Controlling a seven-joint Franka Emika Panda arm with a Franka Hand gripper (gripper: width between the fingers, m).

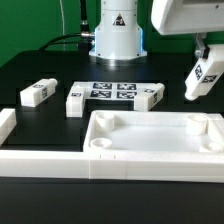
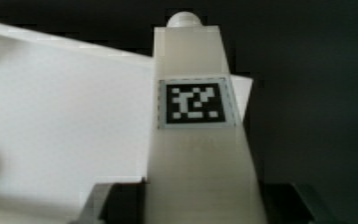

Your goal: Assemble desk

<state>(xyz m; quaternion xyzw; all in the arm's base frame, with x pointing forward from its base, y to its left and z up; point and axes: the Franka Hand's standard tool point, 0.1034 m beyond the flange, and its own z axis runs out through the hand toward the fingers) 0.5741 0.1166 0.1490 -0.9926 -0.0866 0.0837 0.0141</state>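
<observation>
The desk's white tray-like top (image 1: 150,140) lies at the front, rim up, with round sockets in its corners. My gripper (image 1: 205,55) hangs at the exterior view's upper right, shut on a square white leg (image 1: 202,78). That leg is tilted and hovers above the top's far right corner socket (image 1: 196,123), apart from it. In the wrist view the leg (image 2: 201,120) runs out from between my fingers (image 2: 126,206), tag facing the camera, rounded peg at its far end. Part of the top (image 2: 51,120) shows beside it. A second tagged leg (image 1: 38,93) lies on the table at the exterior view's left.
The marker board (image 1: 112,93) lies mid-table, with a white block at its left end (image 1: 75,101) and another at its right end (image 1: 151,95). A low white border rail (image 1: 42,162) runs along the front left. The robot's base (image 1: 118,35) stands behind.
</observation>
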